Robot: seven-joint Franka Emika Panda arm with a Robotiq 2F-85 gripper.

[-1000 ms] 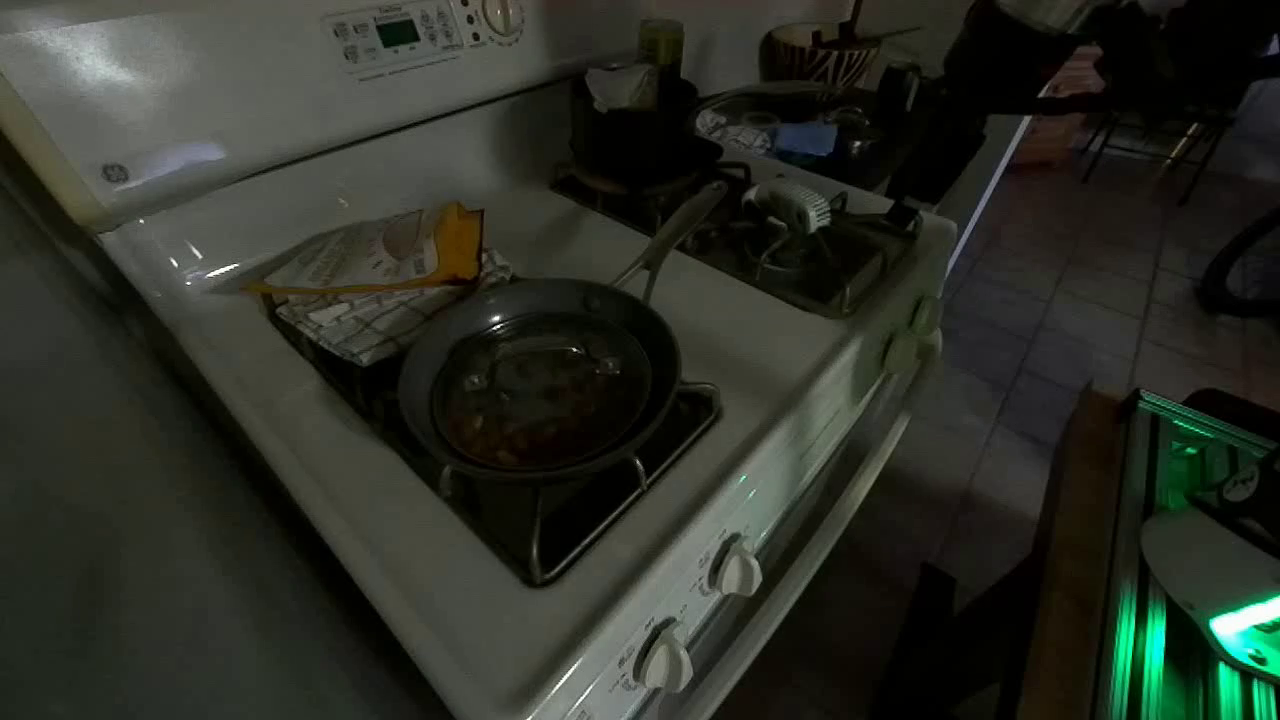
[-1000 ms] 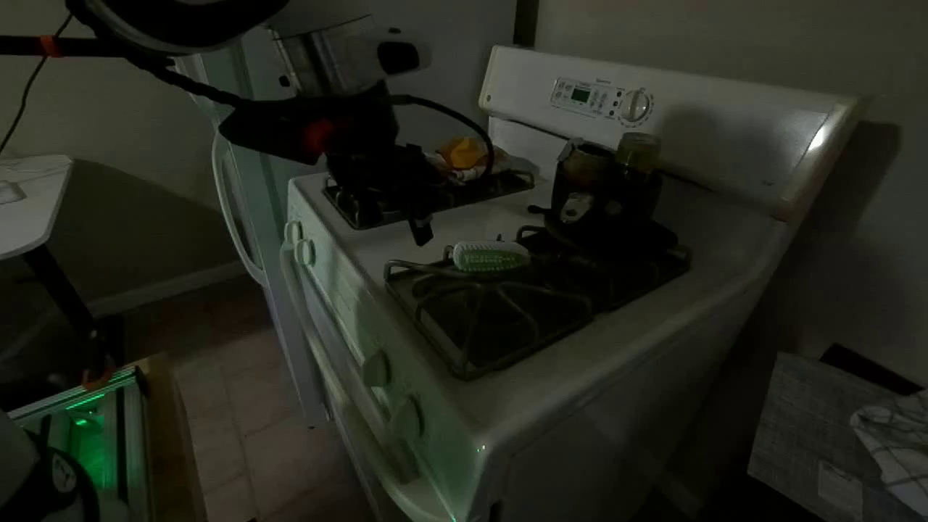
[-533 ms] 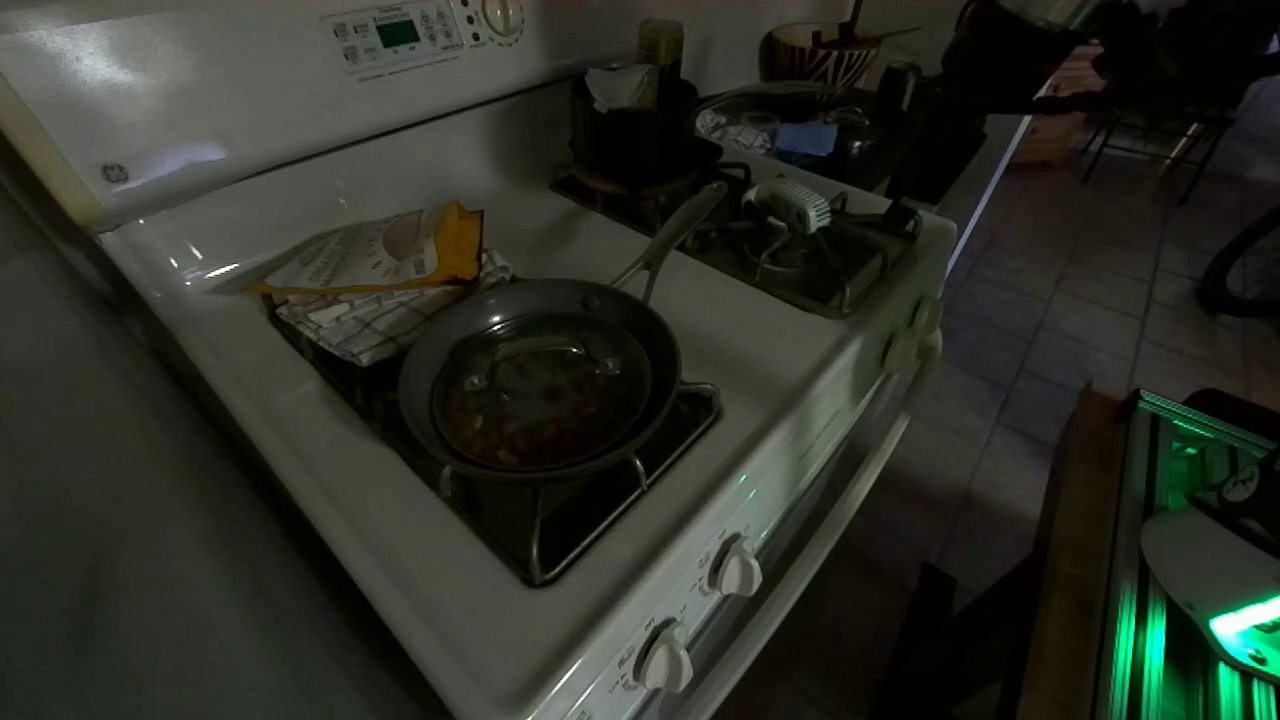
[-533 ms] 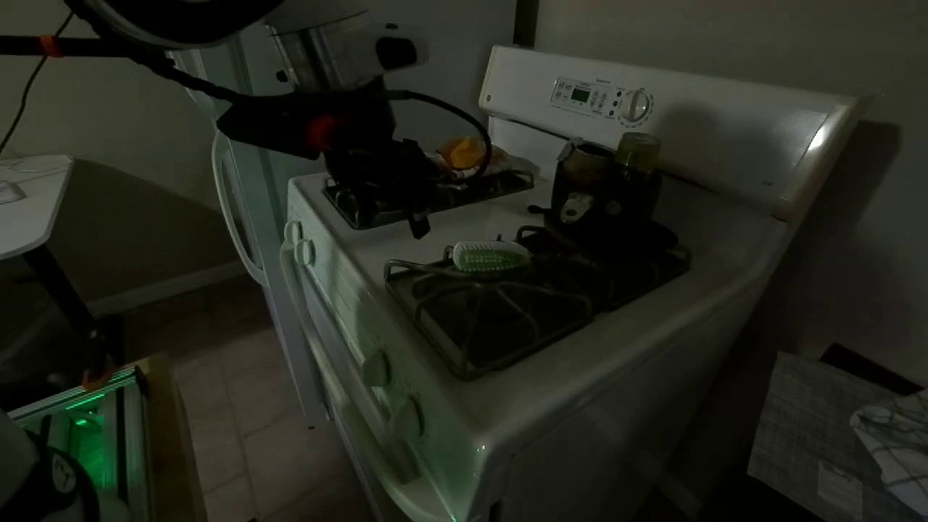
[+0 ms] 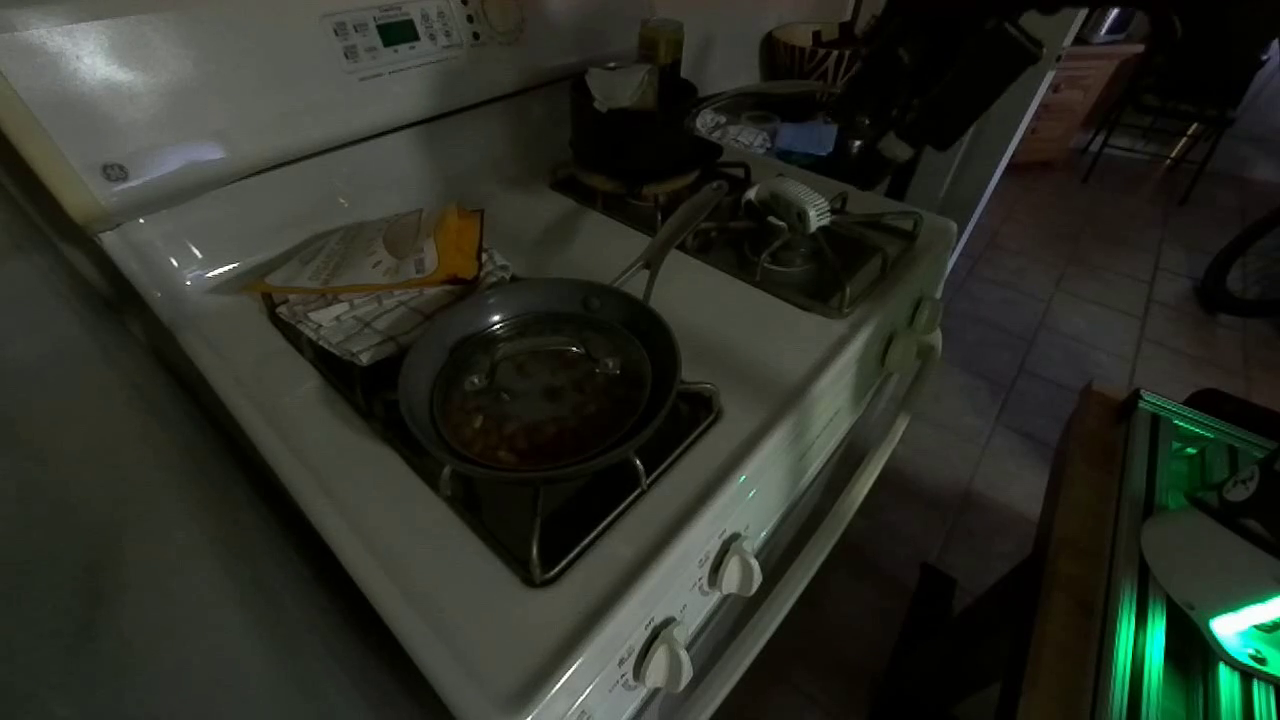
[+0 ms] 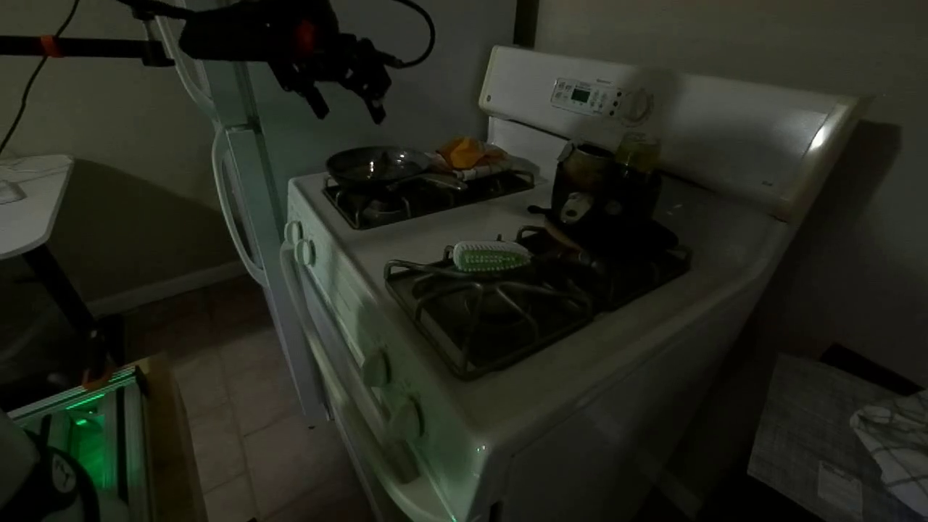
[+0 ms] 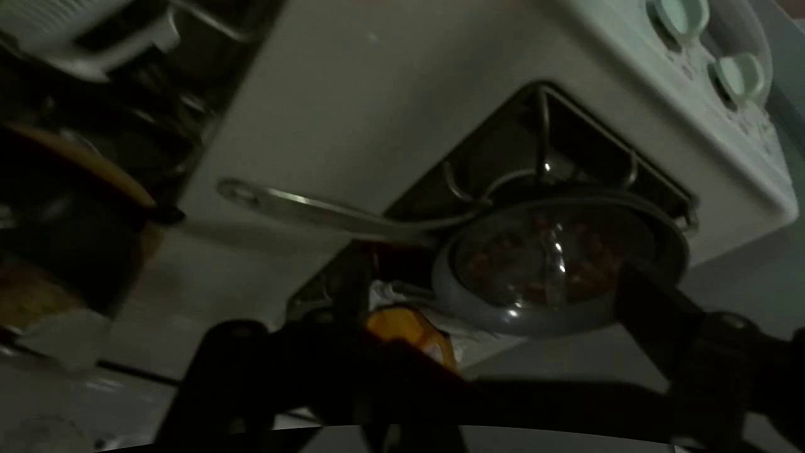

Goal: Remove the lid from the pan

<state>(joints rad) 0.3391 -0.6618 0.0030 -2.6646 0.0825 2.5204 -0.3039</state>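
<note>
Bearing a small round badge (image 5: pixel 115 173) with a GE monogram at the left of its back panel (image 5: pixel 240 75), the white metal stove (image 5: pixel 770 325) also carries a white rectangular control panel (image 5: pixel 440 30) with a dark green display (image 5: pixel 398 34); the characters there are illegible. Below, a flat yellow-and-white food packet (image 5: pixel 370 250) lies on a folded white checked cloth (image 5: pixel 365 335); its print is too blurred to read. To their right, the round dark-grey metal frying pan (image 5: pixel 418 370) stands on a black wire grate (image 5: pixel 537 540), its long thin metal handle (image 5: pixel 675 235) running off rightward. The round clear glass lid (image 5: pixel 545 400), with an arched handle (image 5: pixel 545 348), is on the pan, seated inside the rim; reddish-brown food (image 5: pixel 505 430) shows through the glass. Lettering around the two nearer white knobs (image 5: pixel 738 570) is too small to confirm. Further right, a white-and-green plastic brush (image 5: pixel 790 207) rests on a second metal grate (image 5: pixel 870 270). Last, the black robot gripper (image 6: pixel 349 114), in an exterior view, hangs higher than the pan, well apart from pan and lid alike. The jaws are spread; the wrist view shows the fingers (image 7: pixel 654 321) standing well separated.
</note>
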